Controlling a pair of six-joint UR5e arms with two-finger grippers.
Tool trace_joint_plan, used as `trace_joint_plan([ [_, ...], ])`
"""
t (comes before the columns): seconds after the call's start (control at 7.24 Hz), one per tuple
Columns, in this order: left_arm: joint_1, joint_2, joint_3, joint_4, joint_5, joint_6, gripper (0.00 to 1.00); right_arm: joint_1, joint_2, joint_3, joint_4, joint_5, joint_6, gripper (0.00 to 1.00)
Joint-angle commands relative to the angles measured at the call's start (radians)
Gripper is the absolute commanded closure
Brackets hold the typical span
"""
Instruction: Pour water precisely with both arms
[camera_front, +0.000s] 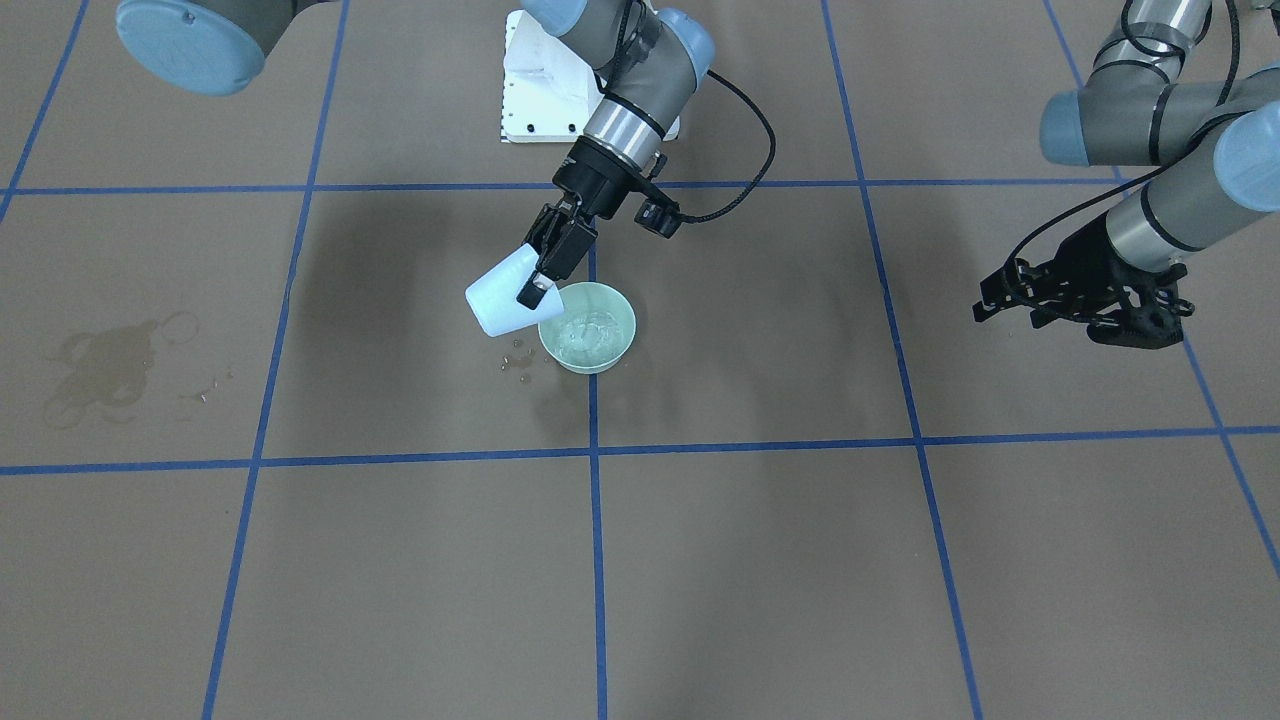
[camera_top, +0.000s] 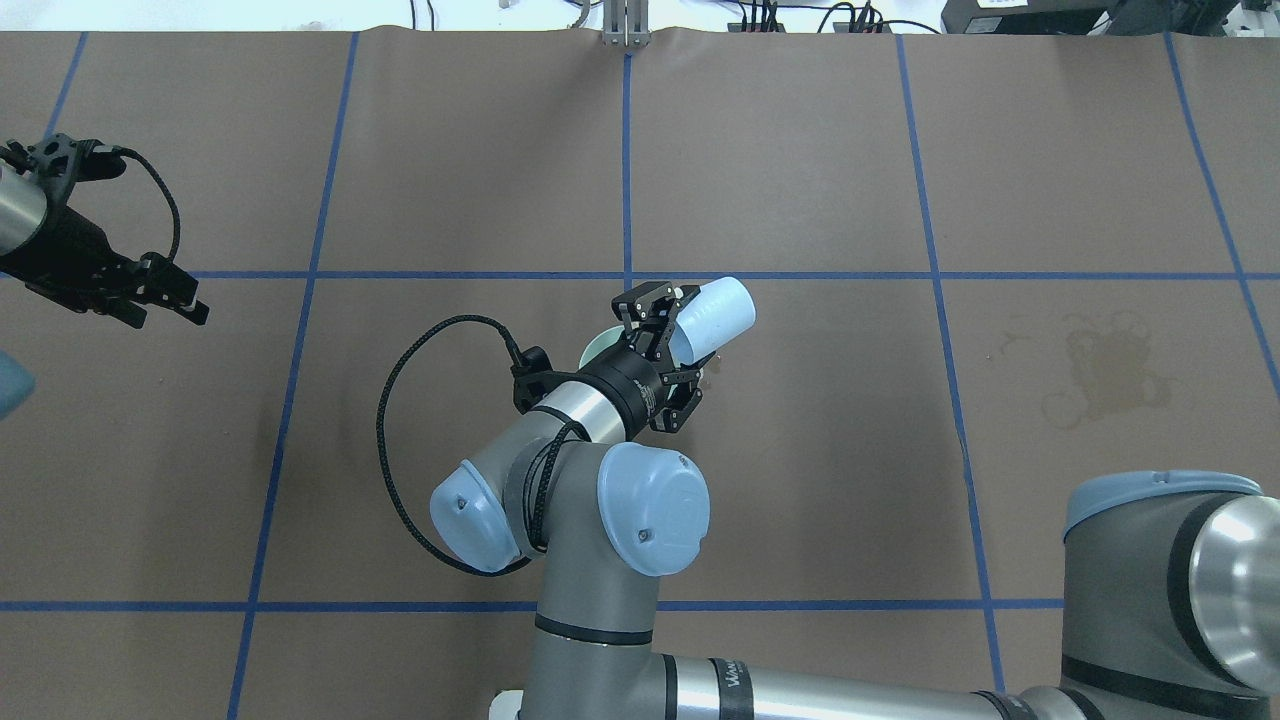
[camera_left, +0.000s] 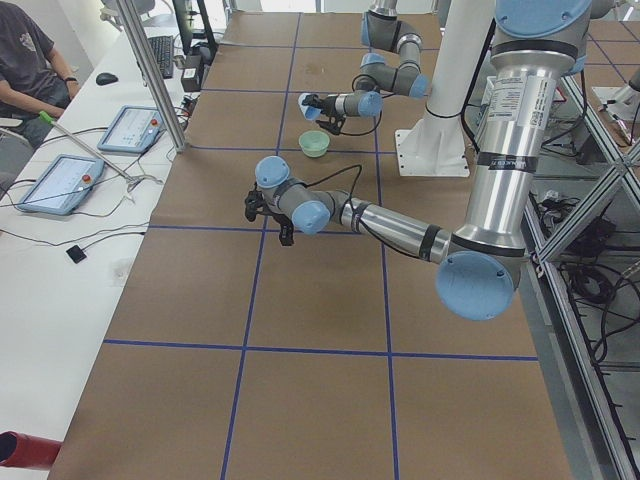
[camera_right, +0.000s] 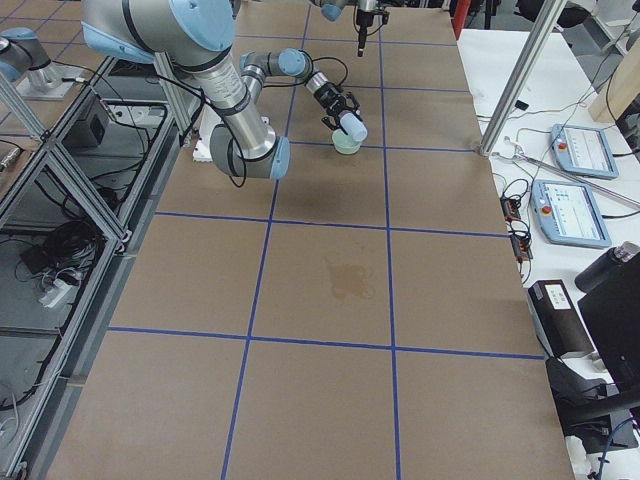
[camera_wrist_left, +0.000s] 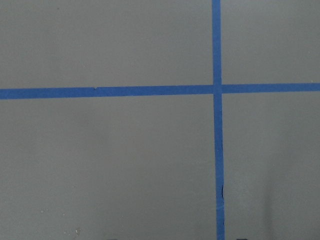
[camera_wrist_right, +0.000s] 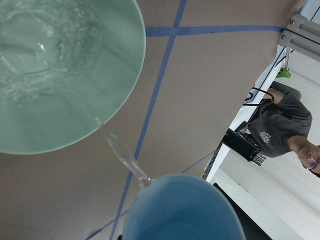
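My right gripper (camera_front: 535, 290) is shut on a pale blue cup (camera_front: 497, 295), tipped on its side with the mouth over a mint-green bowl (camera_front: 622, 312). In the right wrist view a thin stream of water (camera_wrist_right: 120, 150) runs from the cup's rim (camera_wrist_right: 180, 210) into the bowl (camera_wrist_right: 115, 100), where rippled water (camera_wrist_right: 45, 45) lies. From overhead the cup (camera_top: 715, 315) and right gripper (camera_top: 680, 330) hide most of the bowl (camera_top: 597, 345). My left gripper (camera_front: 990, 303) hovers far off to the side, open and empty, also at the overhead view's left edge (camera_top: 165, 305).
A dried wet stain (camera_front: 105, 365) marks the brown paper well away from the bowl, and small droplets (camera_front: 518, 362) lie beside it. The white pedestal (camera_front: 540, 90) stands behind the bowl. A seated person (camera_left: 30, 60) and tablets (camera_left: 60, 183) are at a side table.
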Motion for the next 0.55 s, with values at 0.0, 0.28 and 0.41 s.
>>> trace_joint_plan([
  [0.0, 0.000, 0.001, 0.000, 0.000, -0.001, 0.000, 0.16, 0.000, 0.016, 0.015, 0.018, 0.008, 0.036, 1.00],
  [0.28, 0.000, -0.001, -0.003, 0.000, -0.001, 0.000, 0.16, 0.007, 0.011, 0.036, 0.099, 0.074, 0.198, 1.00],
  [0.41, 0.000, -0.001, -0.006, 0.000, -0.001, 0.000, 0.16, 0.022, -0.013, 0.048, 0.161, 0.125, 0.309, 1.00],
])
